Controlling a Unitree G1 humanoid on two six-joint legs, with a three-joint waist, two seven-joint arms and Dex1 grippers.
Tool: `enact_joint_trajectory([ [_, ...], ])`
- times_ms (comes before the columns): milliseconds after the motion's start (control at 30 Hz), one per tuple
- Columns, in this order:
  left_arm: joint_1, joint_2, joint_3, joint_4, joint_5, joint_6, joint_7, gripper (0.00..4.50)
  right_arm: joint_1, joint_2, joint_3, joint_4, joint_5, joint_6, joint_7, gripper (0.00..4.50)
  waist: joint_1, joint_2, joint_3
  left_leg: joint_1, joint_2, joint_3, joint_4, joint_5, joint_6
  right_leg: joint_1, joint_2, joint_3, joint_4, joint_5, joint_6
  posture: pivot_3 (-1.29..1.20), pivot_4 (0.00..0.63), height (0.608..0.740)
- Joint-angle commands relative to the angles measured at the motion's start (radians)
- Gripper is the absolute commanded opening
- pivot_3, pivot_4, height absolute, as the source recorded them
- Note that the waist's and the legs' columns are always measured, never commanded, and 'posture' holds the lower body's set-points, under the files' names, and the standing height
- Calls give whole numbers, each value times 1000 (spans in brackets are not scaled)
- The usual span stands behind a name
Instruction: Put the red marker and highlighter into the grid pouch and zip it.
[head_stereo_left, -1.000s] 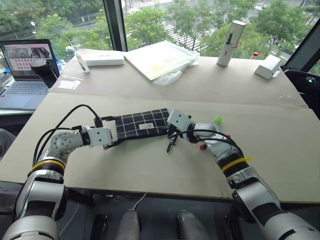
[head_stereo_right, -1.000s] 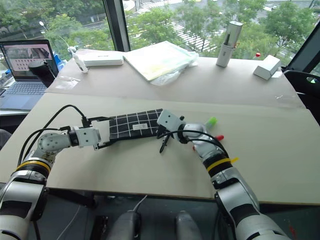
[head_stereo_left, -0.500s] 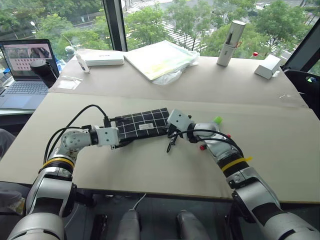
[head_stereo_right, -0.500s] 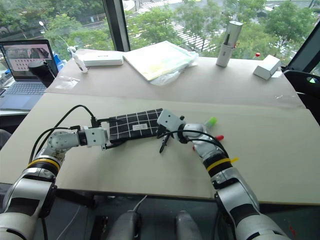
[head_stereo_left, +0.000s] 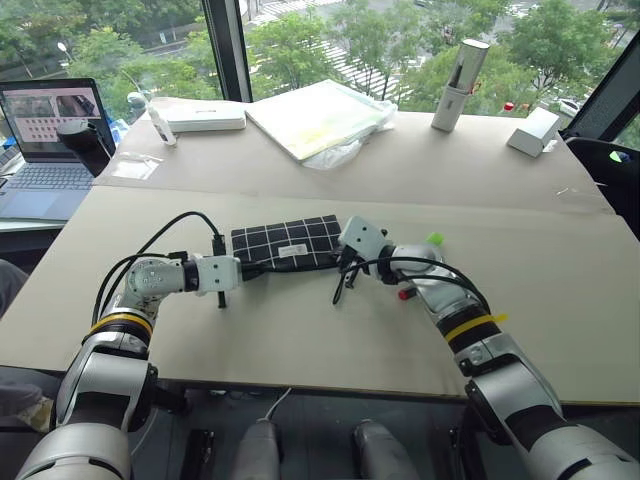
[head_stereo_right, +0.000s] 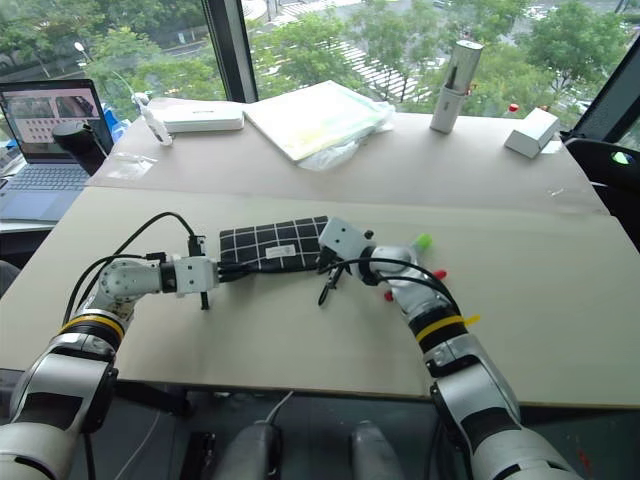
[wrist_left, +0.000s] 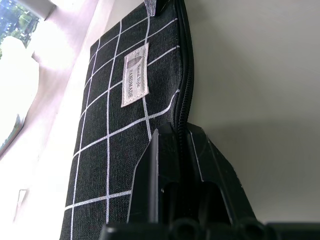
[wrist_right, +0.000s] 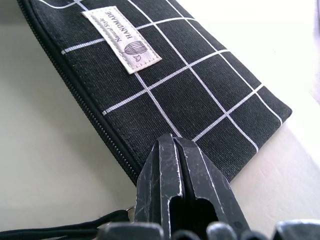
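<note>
The grid pouch (head_stereo_left: 285, 242) lies flat in the middle of the table, label up, black with white lines. My left gripper (wrist_left: 181, 137) is shut on the zipper edge at the pouch's left end. At the other end, my right gripper (head_stereo_left: 346, 262) is shut at the zipper corner. The black pull strap (head_stereo_left: 339, 291) trails from under it onto the table. Just behind my right wrist lies the light-green highlighter (head_stereo_left: 435, 239). The red marker (head_stereo_right: 439, 273) is mostly hidden under my right forearm, with only its red ends showing.
A laptop (head_stereo_left: 50, 130) sits at the far left. Along the back are a white box (head_stereo_left: 205, 117), a plastic-wrapped pad (head_stereo_left: 320, 115), a white cylinder (head_stereo_left: 455, 85) and a small white box (head_stereo_left: 535, 130). The table's near edge is just below my forearms.
My left gripper moved right to the pouch's left end and closed on its zipper edge. The right arm and pouch stayed put.
</note>
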Motion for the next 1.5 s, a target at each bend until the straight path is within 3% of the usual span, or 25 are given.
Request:
enact_joint_trajectory([
  [33,6,-22,47,-15,-87,153,-88,36,-31,7,-48,-5,29,-7,-3,0,0,0,0,0,0,0,0,0,0,0,0,0,0,0,0,0,150,737],
  [67,6,-22,54,-29,-106,199,-119,36,-36,19,-81,-9,69,10,3,0,-1,0,0,0,0,0,0,0,0,-1,0,0,0,0,0,0,150,737],
  [167,20,-9,67,-74,-133,274,-179,0,-63,48,-202,-20,203,92,22,775,-7,0,0,-2,0,-1,0,0,0,-2,0,0,0,0,0,0,150,737],
  [300,45,2,90,-151,-162,369,-188,0,-86,40,-319,-82,347,197,61,2127,-13,0,0,-3,0,-2,0,0,0,-2,0,-1,0,0,0,0,150,737],
  [367,68,5,99,-219,-176,437,-173,0,-82,7,-383,-177,475,350,122,2859,-17,0,0,-3,0,-3,0,0,0,-2,0,-2,0,0,0,0,150,737],
  [467,101,-4,125,-351,-207,582,-125,0,-40,-45,-410,-291,541,451,146,2859,-21,0,0,-5,0,-5,0,0,0,-2,0,-3,0,0,0,0,150,737],
  [633,161,-8,153,-589,-236,810,-21,0,107,-102,-348,-447,481,488,76,2859,-24,0,0,-6,0,-8,0,0,0,-2,0,-6,0,0,0,0,150,737],
  [867,218,-20,155,-778,-230,983,104,0,229,-25,-297,-578,436,560,-123,2859,-31,1,0,-7,0,-9,0,0,0,-3,1,-6,0,0,0,0,150,737],
  [1100,246,-38,140,-838,-237,1030,120,0,169,43,-304,-485,414,532,-215,2859,-26,1,1,-7,0,-10,0,1,-1,-2,1,-6,-1,0,0,0,150,737],
  [1500,240,-54,138,-855,-244,1047,135,0,51,103,-286,-205,345,390,-235,2859,-28,1,1,-7,0,-11,0,1,-2,-2,1,-7,-1,0,-1,0,150,737],
])
